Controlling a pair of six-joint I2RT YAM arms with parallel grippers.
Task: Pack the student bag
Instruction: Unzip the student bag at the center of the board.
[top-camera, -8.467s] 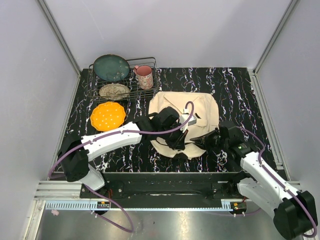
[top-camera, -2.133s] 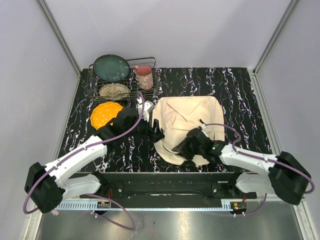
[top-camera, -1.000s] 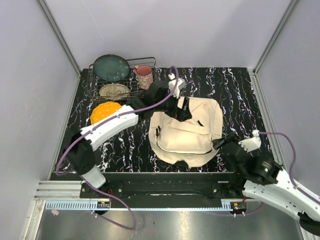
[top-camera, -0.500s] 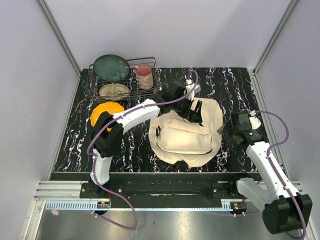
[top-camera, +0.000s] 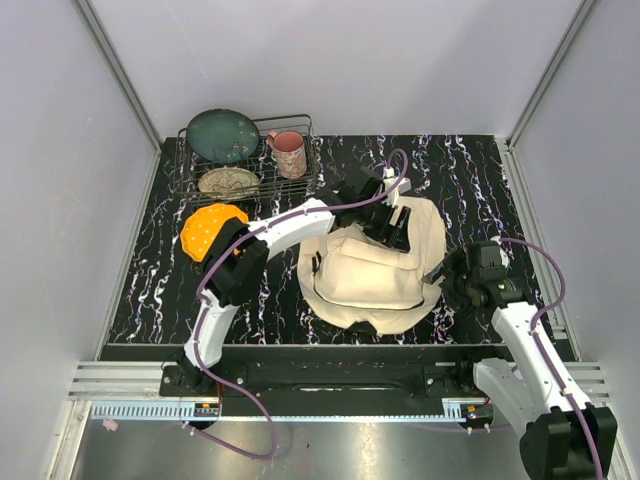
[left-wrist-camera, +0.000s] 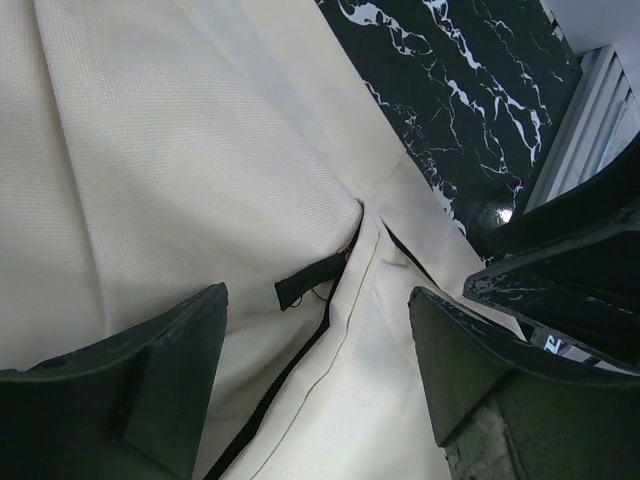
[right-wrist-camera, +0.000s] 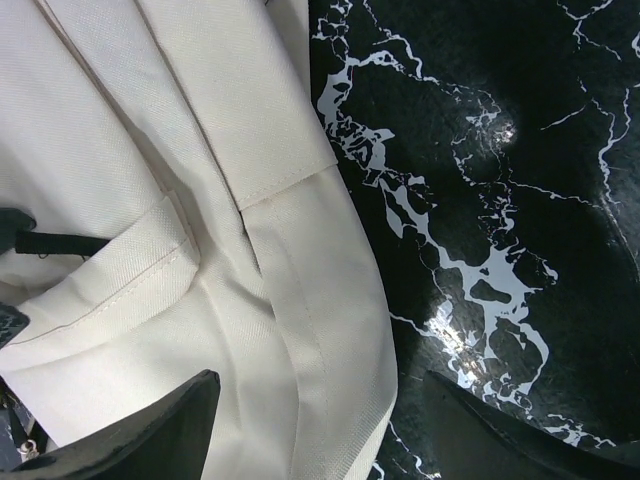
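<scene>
The student bag (top-camera: 365, 272), a cream canvas bag, lies flat in the middle of the black marbled table (top-camera: 480, 180). My left gripper (top-camera: 398, 228) hovers over the bag's far part. In the left wrist view the left gripper (left-wrist-camera: 315, 385) stands open, its fingers either side of a black zip line (left-wrist-camera: 280, 395) and a small black pull tab (left-wrist-camera: 310, 282) on the student bag (left-wrist-camera: 180, 150). My right gripper (top-camera: 447, 278) is at the bag's right edge. In the right wrist view the right gripper (right-wrist-camera: 320, 430) is open, straddling the hem of the student bag (right-wrist-camera: 150, 150), with nothing gripped.
A wire dish rack (top-camera: 300, 182) at the back left holds a teal plate (top-camera: 222, 135), a pink mug (top-camera: 290, 153) and a grey-brown dish (top-camera: 229, 181). An orange plate (top-camera: 205, 228) lies in front of it, partly under the left arm.
The left arm reached further right across the bag's far part and its jaws opened wide. The right arm shifted a little further right at the bag's right edge.
</scene>
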